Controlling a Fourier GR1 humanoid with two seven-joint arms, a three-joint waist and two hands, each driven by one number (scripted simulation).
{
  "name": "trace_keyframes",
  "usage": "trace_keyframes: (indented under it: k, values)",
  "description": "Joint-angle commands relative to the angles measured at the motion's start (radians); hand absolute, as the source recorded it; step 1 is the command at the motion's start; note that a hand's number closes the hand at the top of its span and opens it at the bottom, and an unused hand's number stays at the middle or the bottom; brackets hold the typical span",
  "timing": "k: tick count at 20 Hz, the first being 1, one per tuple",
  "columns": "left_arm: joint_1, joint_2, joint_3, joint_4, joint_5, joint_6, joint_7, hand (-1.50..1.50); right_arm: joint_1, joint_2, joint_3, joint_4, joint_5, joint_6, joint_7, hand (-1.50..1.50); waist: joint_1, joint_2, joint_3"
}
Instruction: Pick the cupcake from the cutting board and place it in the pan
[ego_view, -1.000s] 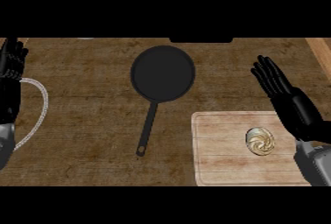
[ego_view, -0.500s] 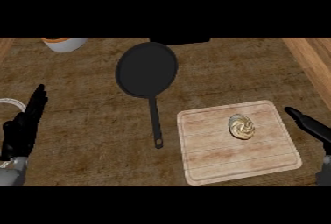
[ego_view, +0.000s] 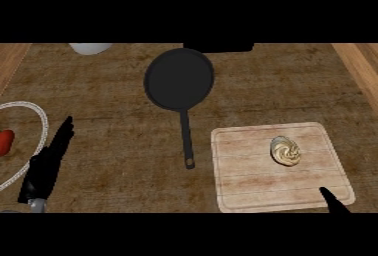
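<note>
A cupcake with swirled cream frosting sits on the right half of the pale wooden cutting board at the lower right. The black pan lies empty at the upper middle, its handle pointing down toward the board's left edge. My left hand shows edge-on at the lower left, fingers straight, holding nothing and far from the board. Of my right hand only a straight dark fingertip shows, at the board's lower right corner, below the cupcake and apart from it.
A white-rimmed plate with a red item on it lies at the left edge, beside my left hand. A white bowl and a black object stand at the counter's far edge. Wooden borders run along both sides.
Both hands have sunk toward the lower edge; the right one has almost left the view. The view has shifted, so the plate's red item now shows. Cupcake and pan are unmoved.
</note>
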Motion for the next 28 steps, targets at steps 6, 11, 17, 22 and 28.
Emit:
trace_keyframes:
  k: [6,11,17,22,28]
  values:
    - [-0.014,-0.029,-0.058,-0.092,-0.042,0.008,0.066,0.0,0.312,-0.186,0.28,-0.37,0.281,-0.065,0.38,-1.5,0.067,0.014,-0.001]
    - [-0.009,-0.036,-0.065,-0.091,-0.066,0.009,0.062,0.0,0.317,-0.332,0.312,-0.536,0.424,-0.007,0.682,-1.5,0.084,0.019,-0.002]
    - [-0.029,-0.065,-0.076,-0.101,-0.085,0.015,0.096,0.0,0.128,-0.444,0.206,-0.596,0.499,0.157,1.127,-1.5,0.09,0.018,0.0]
    - [-0.005,-0.051,-0.062,-0.136,-0.091,0.007,0.113,0.0,-0.012,-0.483,0.244,-0.655,0.6,0.303,1.418,-1.5,0.087,0.014,0.0]
    - [-0.026,-0.049,-0.038,-0.093,-0.086,-0.022,0.098,0.0,-0.173,-0.515,0.27,-0.581,0.541,0.48,1.59,-1.5,0.078,0.016,0.0]
